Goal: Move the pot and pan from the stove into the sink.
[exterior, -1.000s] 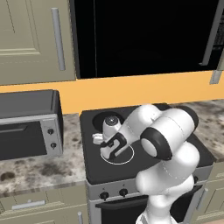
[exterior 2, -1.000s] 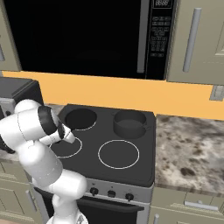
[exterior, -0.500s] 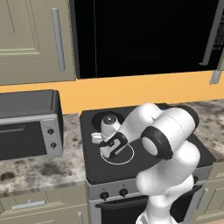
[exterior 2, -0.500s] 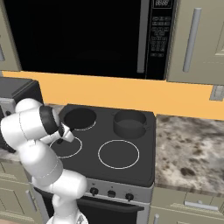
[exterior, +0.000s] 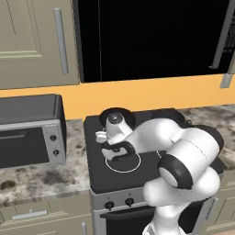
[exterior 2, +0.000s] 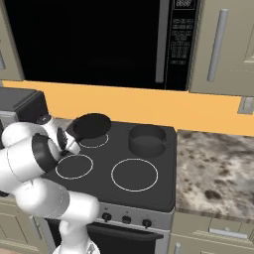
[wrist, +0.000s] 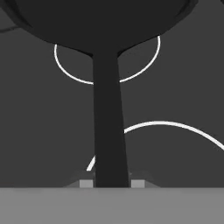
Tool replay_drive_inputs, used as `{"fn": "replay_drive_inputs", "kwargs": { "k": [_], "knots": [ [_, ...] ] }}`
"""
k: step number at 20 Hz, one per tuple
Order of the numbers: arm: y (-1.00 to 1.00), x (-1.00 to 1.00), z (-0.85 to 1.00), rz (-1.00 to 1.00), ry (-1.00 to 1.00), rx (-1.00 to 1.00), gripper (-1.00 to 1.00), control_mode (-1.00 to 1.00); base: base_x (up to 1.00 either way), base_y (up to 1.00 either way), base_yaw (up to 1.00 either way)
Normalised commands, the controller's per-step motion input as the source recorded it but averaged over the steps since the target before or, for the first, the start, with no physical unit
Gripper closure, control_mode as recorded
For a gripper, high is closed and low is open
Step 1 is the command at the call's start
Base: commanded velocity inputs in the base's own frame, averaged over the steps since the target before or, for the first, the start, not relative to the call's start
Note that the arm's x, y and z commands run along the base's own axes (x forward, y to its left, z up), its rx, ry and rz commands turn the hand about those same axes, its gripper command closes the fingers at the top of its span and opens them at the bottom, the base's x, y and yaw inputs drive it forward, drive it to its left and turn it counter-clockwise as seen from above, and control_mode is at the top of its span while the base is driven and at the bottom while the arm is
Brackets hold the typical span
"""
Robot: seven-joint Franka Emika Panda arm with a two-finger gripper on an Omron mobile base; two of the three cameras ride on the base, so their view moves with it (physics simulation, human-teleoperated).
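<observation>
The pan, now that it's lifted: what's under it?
The pan is held over the stove's back-left burner ring, which peeks out beneath it; the ring's middle is covered.

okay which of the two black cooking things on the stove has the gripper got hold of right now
The pan, the flat one above the back left burner. The gripper is shut on its long handle. The deeper pot sits untouched on the back right burner.

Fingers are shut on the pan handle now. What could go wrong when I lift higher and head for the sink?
1. The gripper holds the pan near the end of its long handle, so the pan may droop or twist between the fingers as it rises.
2. The pot sits on the neighbouring rear burner of the stove; swinging the pan that way low might clip it.
</observation>
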Motion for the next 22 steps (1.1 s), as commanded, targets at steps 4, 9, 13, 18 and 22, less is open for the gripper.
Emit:
{"fn": "replay_drive_inputs", "kwargs": {
  "k": [4, 9, 13, 18, 22],
  "knots": [
    [0.00, -0.17, 0.93, -0.06, -0.04, 0.00, 1.00, -1.00, 0.00, 0.00, 0.00],
    [0.00, -0.45, 0.85, -0.01, 0.02, 0.00, 1.00, -1.00, 0.00, 0.00, 0.00],
    [0.00, -0.62, 0.86, 0.00, 0.05, 0.00, 1.00, -1.00, 0.00, 0.00, 0.00],
    [0.00, -0.77, 0.75, 0.00, 0.05, 0.00, 1.00, -1.00, 0.00, 0.00, 0.00],
    [0.00, -0.91, 0.50, 0.00, 0.00, 0.00, 1.00, -1.00, 0.00, 0.00, 0.00]
  ]
}}
